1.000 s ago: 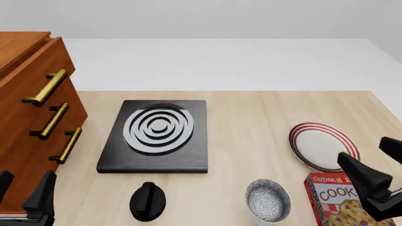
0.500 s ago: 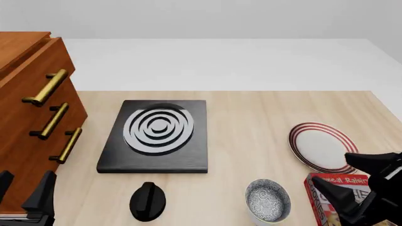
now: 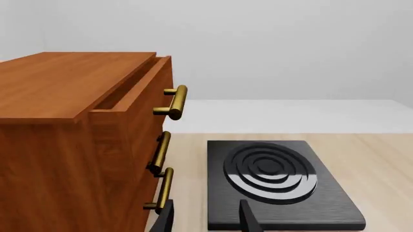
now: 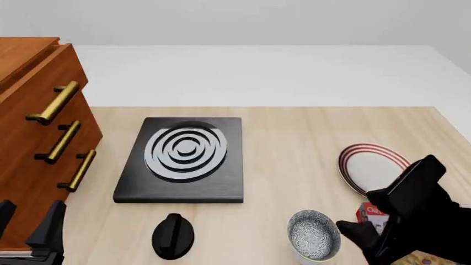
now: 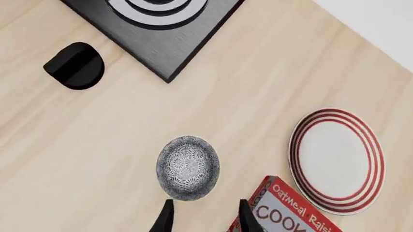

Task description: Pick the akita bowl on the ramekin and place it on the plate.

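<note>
Hovering above the near table edge, the right gripper [image 5: 202,216] points its two fingers down with the jaws apart and empty, the akita bowl [image 5: 187,167] lying just ahead of the fingertips rather than between them. The bowl sits on the ramekin [image 4: 303,256], which shows only as a white sliver under its rim, apparently why the arm approaches from above. Off to one side of the jaws lies a cookie box [image 5: 281,209], and beyond it waits the plate [image 5: 336,160], bare. The left gripper [image 3: 205,218], jaws apart, idles beside the wooden drawer cabinet [image 3: 77,140] facing the black stove plate [image 3: 274,181].
</note>
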### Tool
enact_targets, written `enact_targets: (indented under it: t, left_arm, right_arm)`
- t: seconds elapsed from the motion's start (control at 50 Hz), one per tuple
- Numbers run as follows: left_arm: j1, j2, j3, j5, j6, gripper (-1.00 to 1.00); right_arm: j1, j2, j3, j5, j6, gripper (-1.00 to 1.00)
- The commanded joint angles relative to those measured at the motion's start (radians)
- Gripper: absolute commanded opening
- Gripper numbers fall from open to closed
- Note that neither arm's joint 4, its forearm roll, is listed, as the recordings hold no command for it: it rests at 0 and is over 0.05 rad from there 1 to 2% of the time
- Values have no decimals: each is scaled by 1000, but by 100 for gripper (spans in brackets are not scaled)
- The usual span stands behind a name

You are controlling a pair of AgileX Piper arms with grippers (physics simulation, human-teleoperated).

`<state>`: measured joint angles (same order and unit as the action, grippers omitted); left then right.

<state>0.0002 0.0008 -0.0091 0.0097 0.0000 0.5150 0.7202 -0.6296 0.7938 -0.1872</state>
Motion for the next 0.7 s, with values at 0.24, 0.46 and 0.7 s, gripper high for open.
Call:
enact_targets:
  t: [0.24,0.46,0.7]
  left_arm:
    - [0,0,0,0,0,100]
    - [0,0,0,0,0,100]
    - [0,0,0,0,0,100]
  right_arm:
    - [79,152,-53,95,82,100]
    - [10,204,-120,125,28,100]
    - [4,316,-190,132,26,100]
